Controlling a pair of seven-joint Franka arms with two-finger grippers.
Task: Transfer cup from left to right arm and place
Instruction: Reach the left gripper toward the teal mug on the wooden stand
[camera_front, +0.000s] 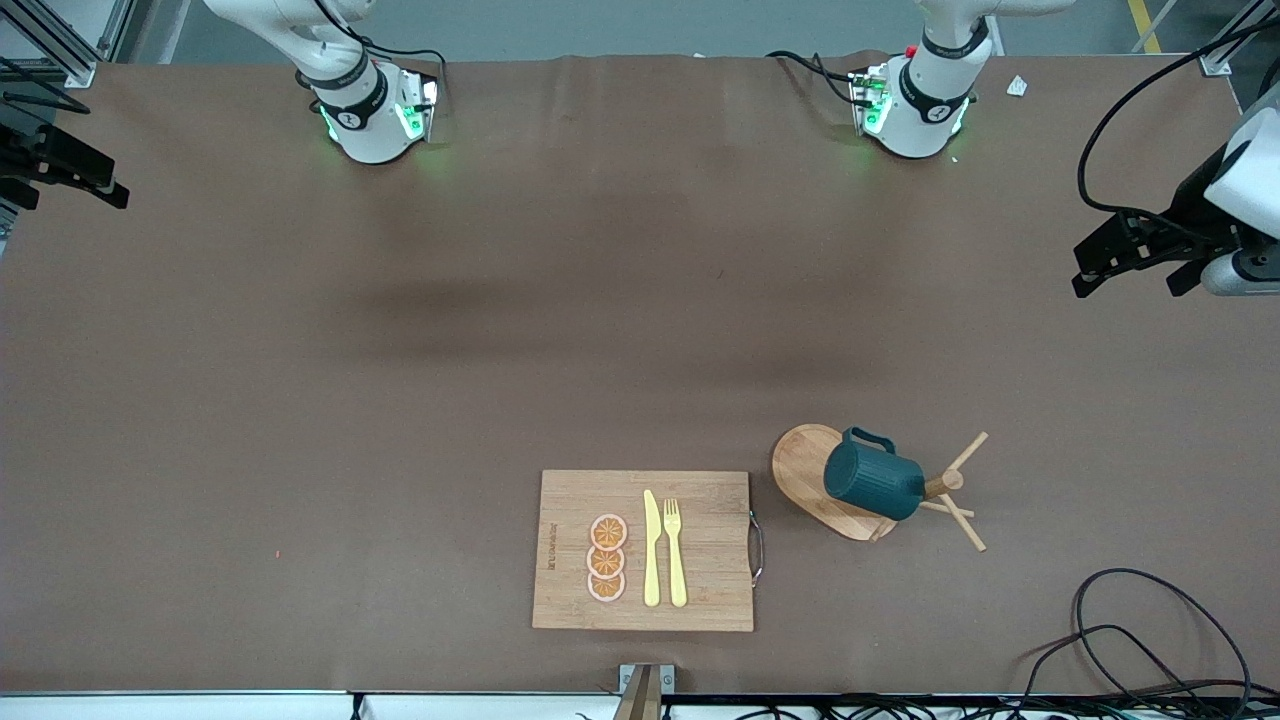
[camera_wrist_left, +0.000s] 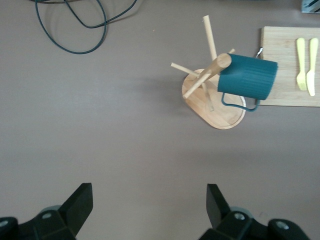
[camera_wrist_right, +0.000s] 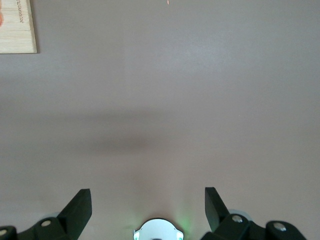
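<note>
The dark teal ribbed cup (camera_front: 872, 480) hangs on its side on a peg of a wooden peg rack (camera_front: 805, 465), toward the left arm's end of the table and near the front camera. In the left wrist view the cup (camera_wrist_left: 247, 77) sits on the rack (camera_wrist_left: 220, 112) well away from the gripper. My left gripper (camera_front: 1128, 270) is up in the air at the left arm's end of the table, open and empty (camera_wrist_left: 150, 200). My right gripper (camera_front: 90, 180) waits raised at the right arm's end, open and empty (camera_wrist_right: 148, 200), over bare table.
A wooden cutting board (camera_front: 700, 600) lies beside the rack, carrying three orange slices (camera_front: 607, 558), a yellow knife (camera_front: 651, 548) and a yellow fork (camera_front: 675, 550). Black cables (camera_front: 1150, 640) lie near the table's front corner at the left arm's end.
</note>
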